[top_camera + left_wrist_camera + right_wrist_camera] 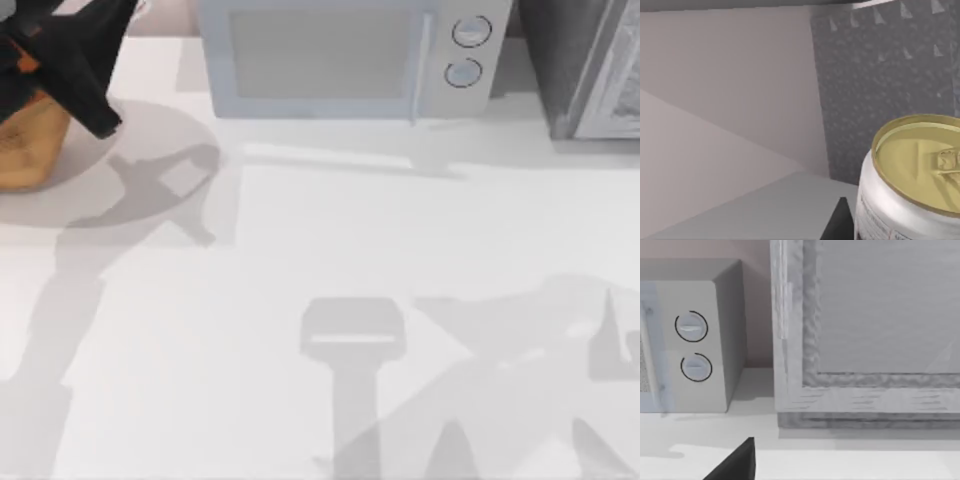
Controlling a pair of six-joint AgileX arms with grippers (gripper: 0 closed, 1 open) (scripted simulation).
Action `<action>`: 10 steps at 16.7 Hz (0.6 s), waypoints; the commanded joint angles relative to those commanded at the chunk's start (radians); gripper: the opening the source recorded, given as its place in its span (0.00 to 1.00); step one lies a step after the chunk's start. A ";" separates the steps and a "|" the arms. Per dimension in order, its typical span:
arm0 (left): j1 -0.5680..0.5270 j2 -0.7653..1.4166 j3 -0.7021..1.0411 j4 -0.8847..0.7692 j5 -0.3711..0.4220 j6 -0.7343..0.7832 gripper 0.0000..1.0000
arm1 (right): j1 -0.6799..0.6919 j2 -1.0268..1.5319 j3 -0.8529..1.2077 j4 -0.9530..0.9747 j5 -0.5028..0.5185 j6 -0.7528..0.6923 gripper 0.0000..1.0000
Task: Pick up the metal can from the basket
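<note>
From the left wrist camera I have the metal can (912,180) right up against the lens, tan-gold end with its pull tab turned toward me and the whitish side dropping away, so its long axis runs roughly along my line of sight. A dark fingertip (840,222) pokes up just beside the can's side. I judge the can is between the jaws, and that they are clamped on it.

In the top view my left arm (65,60) is over the far-left corner of the table (300,250), covering most of the basket (30,140), whose orange-brown wall pokes out beneath it. This arm is plainly the nearer one. The can is already lifted clear of the basket.

The coming move, as I read it, turns on carrying the can right, toward the microwave.

Farther right along the far edge stands the microwave (340,55), then a grey cabinet (590,65); neither crowds the basket. My right arm is parked facing those two; one dark fingertip (737,462) shows, jaw state unknown.
</note>
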 joint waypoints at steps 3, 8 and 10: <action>-0.008 0.133 0.062 0.074 0.073 0.005 0.00 | 0.000 0.000 0.000 0.000 0.000 0.000 1.00; -0.022 0.348 0.156 0.187 0.189 0.013 0.00 | 0.000 0.000 0.000 0.000 0.000 0.000 1.00; -0.028 0.432 0.190 0.228 0.235 0.016 0.00 | 0.000 0.000 0.000 0.000 0.000 0.000 1.00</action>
